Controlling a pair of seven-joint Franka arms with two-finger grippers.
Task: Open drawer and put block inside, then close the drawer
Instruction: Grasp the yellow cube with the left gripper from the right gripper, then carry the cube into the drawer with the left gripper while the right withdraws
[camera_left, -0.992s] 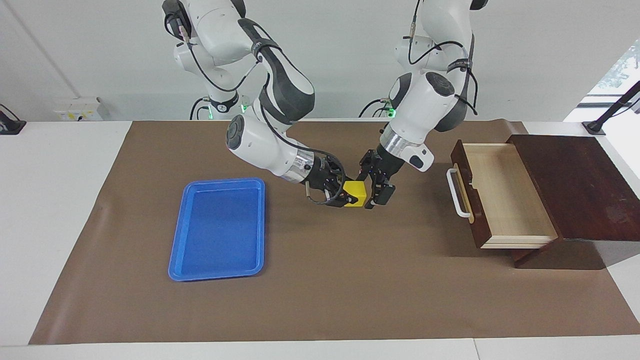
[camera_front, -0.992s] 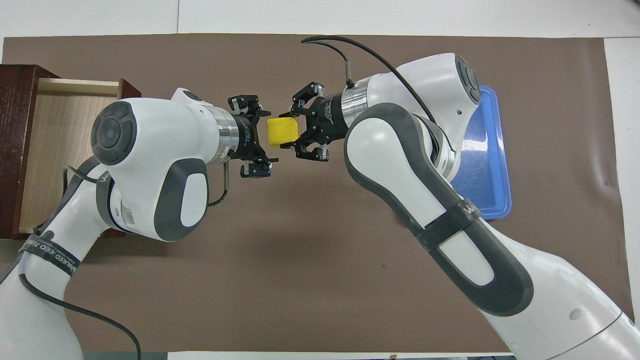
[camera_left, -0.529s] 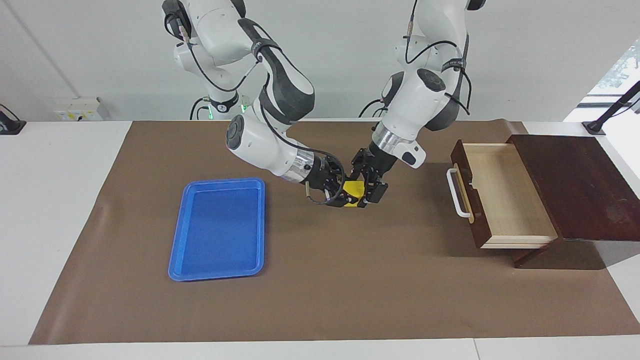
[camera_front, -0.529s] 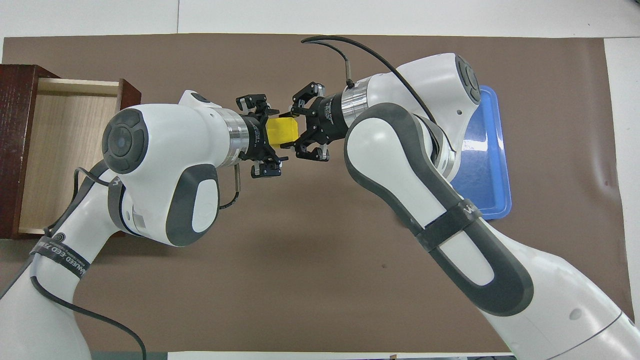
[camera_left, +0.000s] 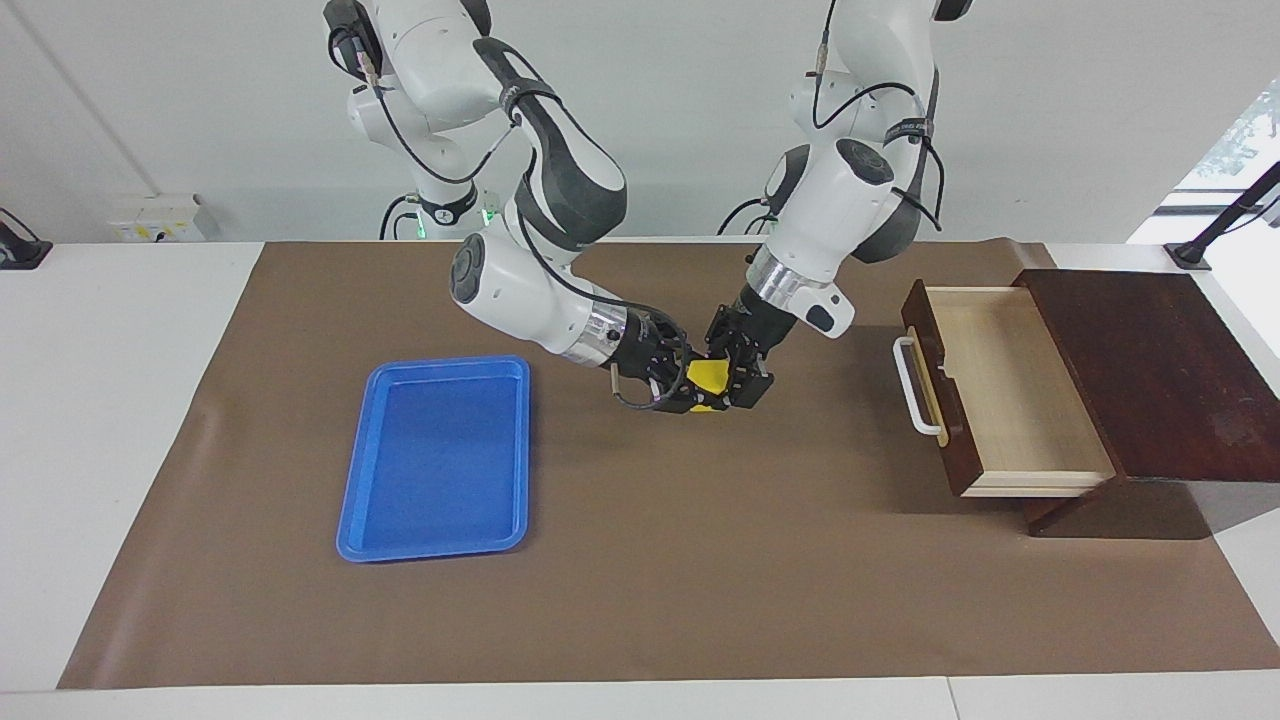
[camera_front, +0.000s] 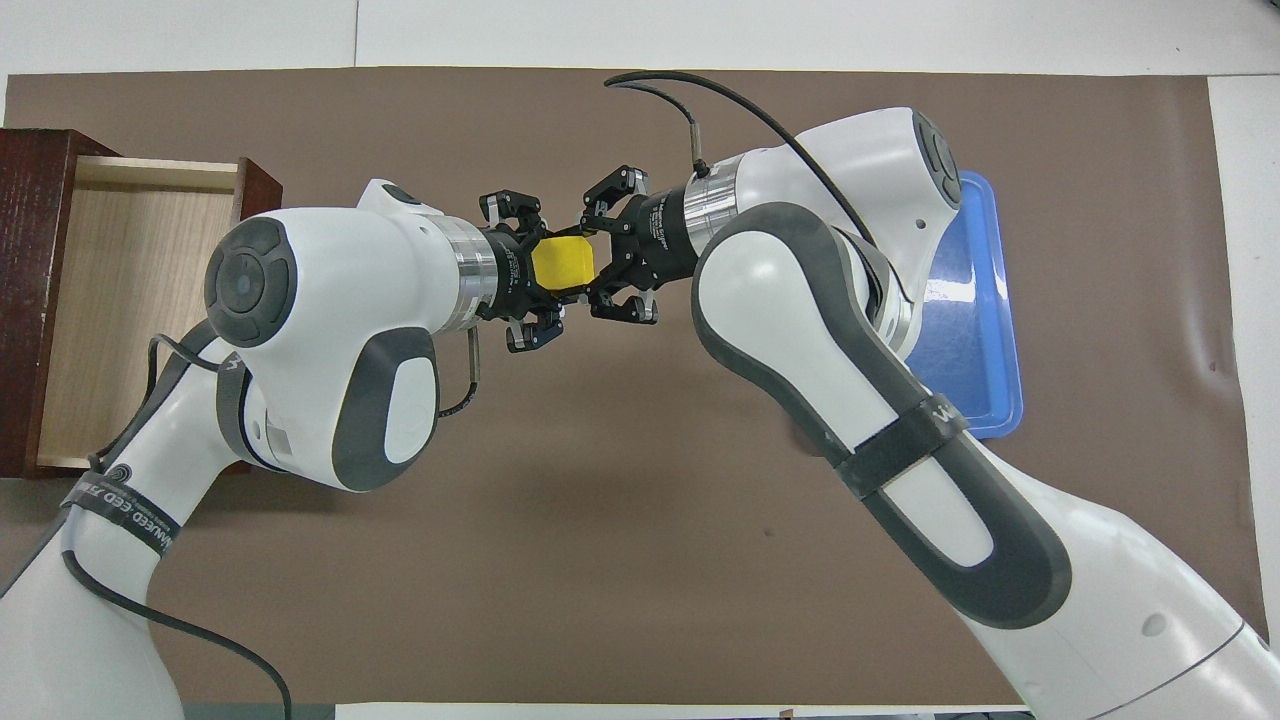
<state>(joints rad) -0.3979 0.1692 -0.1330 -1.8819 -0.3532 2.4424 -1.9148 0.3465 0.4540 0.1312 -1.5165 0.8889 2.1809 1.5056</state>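
The yellow block (camera_left: 711, 376) (camera_front: 562, 264) hangs in the air over the middle of the brown mat, gripped from one end. My right gripper (camera_left: 695, 388) (camera_front: 590, 266) is shut on it from the blue tray's side. From the drawer's side my left gripper (camera_left: 735, 376) (camera_front: 543, 270) is closing its fingers on the block too. The dark wooden drawer (camera_left: 1000, 400) (camera_front: 120, 300) stands pulled open at the left arm's end of the table, its pale interior bare and its white bar handle (camera_left: 912, 385) facing the middle.
The drawer's dark wooden box (camera_left: 1150, 370) sits at the table's edge. A flat blue tray (camera_left: 440, 455) (camera_front: 975, 330) lies on the mat toward the right arm's end, partly under the right arm in the overhead view.
My left gripper moved in from the drawer's side with its fingers apart and is closing onto the block. The right gripper kept its hold and stayed about in place.
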